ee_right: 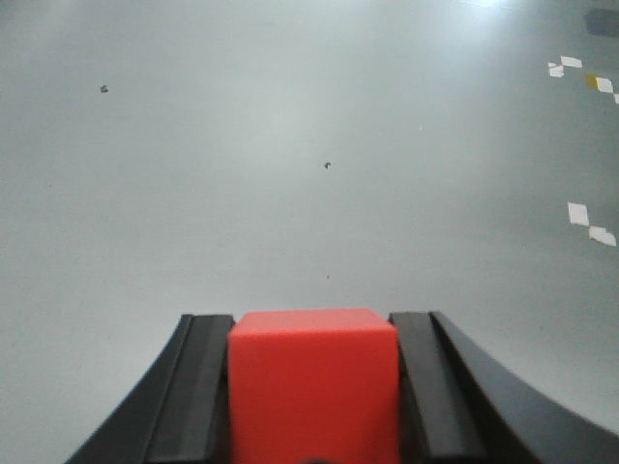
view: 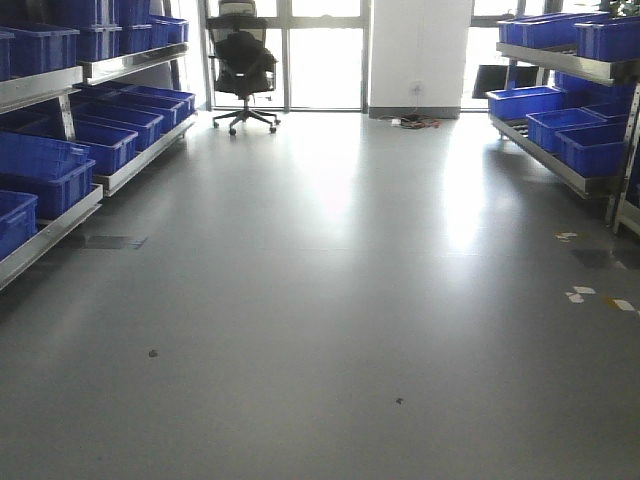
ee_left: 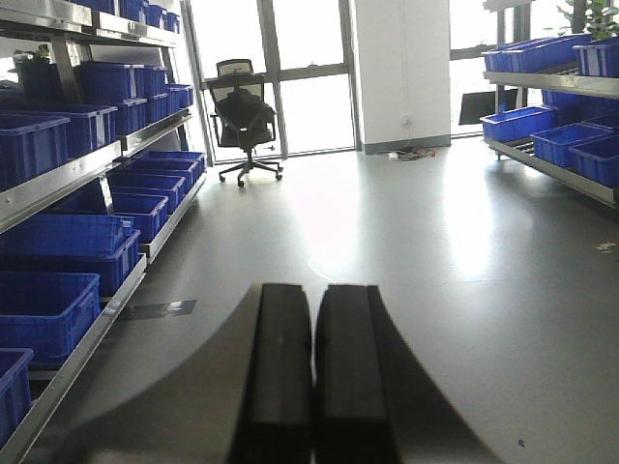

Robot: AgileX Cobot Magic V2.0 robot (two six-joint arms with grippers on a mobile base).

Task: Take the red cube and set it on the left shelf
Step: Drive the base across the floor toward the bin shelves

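Note:
The red cube [ee_right: 313, 387] sits between the two black fingers of my right gripper [ee_right: 314, 324], which is shut on it above the bare grey floor. My left gripper [ee_left: 313, 295] is shut and empty, its two black fingers pressed together, pointing down the aisle. The left shelf [view: 60, 225] runs along the left side of the aisle, a steel rack loaded with deep-blue crates [view: 45, 165]; it also shows in the left wrist view [ee_left: 87, 319]. Neither gripper shows in the front view.
A second steel rack with blue crates [view: 575, 140] lines the right side. A black office chair [view: 243, 65] stands at the far end before the windows. White tape marks [view: 590, 295] lie on the grey floor [view: 330, 300] at right.

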